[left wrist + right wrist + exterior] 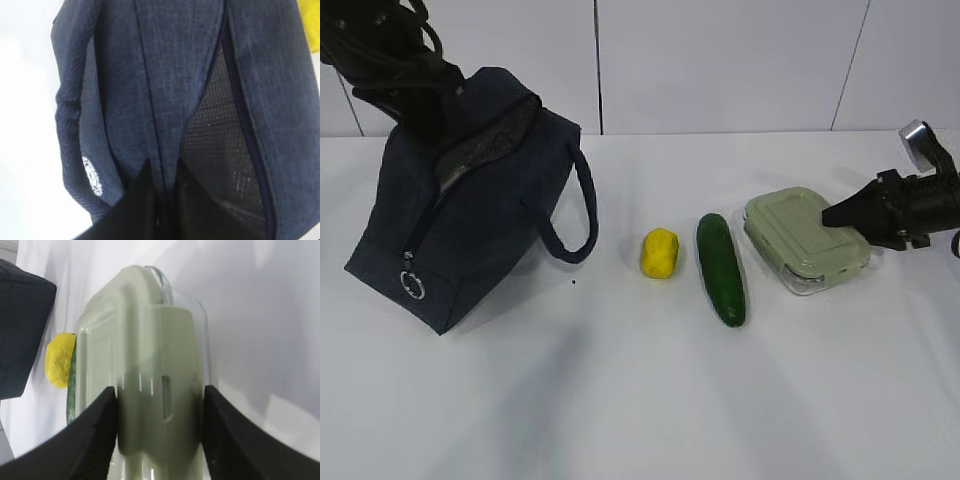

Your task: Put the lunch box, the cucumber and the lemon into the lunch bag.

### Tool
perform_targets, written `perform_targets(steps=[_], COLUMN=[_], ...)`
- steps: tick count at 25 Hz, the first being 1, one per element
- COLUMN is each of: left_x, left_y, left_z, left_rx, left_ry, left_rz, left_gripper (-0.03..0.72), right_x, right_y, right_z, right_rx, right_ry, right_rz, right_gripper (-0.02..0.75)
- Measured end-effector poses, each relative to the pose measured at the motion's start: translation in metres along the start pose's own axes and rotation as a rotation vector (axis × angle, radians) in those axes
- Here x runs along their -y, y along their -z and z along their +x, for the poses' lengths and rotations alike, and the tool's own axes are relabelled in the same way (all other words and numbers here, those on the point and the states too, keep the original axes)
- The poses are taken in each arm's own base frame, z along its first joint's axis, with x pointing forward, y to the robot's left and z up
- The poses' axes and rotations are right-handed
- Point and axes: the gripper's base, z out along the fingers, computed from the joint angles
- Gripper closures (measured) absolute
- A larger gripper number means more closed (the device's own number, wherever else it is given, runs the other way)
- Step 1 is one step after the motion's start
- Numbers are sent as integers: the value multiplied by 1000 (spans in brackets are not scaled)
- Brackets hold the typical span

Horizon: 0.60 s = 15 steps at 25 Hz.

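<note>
Nothing is in the bag yet; all three items sit outside it on the white table (640,400), so the whole loading job is left. The first pickup looks under way, though.

The lunch box (807,238) lies on the table directly between the fingers of the right gripper (160,427). In the right wrist view the two black fingers press against the side clip of the sage-green lid, one on each flank, so the gripper is clamped across the box at its near end. The box has not left the table.

Beyond the box, farther from the right gripper, lies the cucumber (721,267), just beside the box's far side. Past that is the lemon (659,253), near the cucumber but apart from it.

Farthest from the right gripper stands the lunch bag (470,200), tilted, its zipper undone and the mouth gaping. The left gripper (162,210) is at the bag's top edge, pinched tight on a fold of navy fabric beside the opening, apparently holding the mouth open; the mesh lining shows just to one side of its fingers.

Count: one lunch box, one cucumber, one lemon, one lunch bag, two grippers.
</note>
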Motion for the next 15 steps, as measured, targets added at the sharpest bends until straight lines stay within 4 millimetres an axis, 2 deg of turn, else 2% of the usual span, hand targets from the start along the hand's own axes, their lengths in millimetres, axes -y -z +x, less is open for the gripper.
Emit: perform_targets(steps=[11, 15], left_x=[-1, -1], left_y=[-1, -1], left_z=[0, 0], left_rx=[-4, -5], left_ry=[-5, -5], left_rz=[-12, -14], left_gripper=[680, 680], right_x=[-14, -21], right_y=[8, 0], right_z=[-11, -12], right_rx=[76, 70], right_ry=[1, 6], right_rz=[-19, -31], right_gripper=[351, 351])
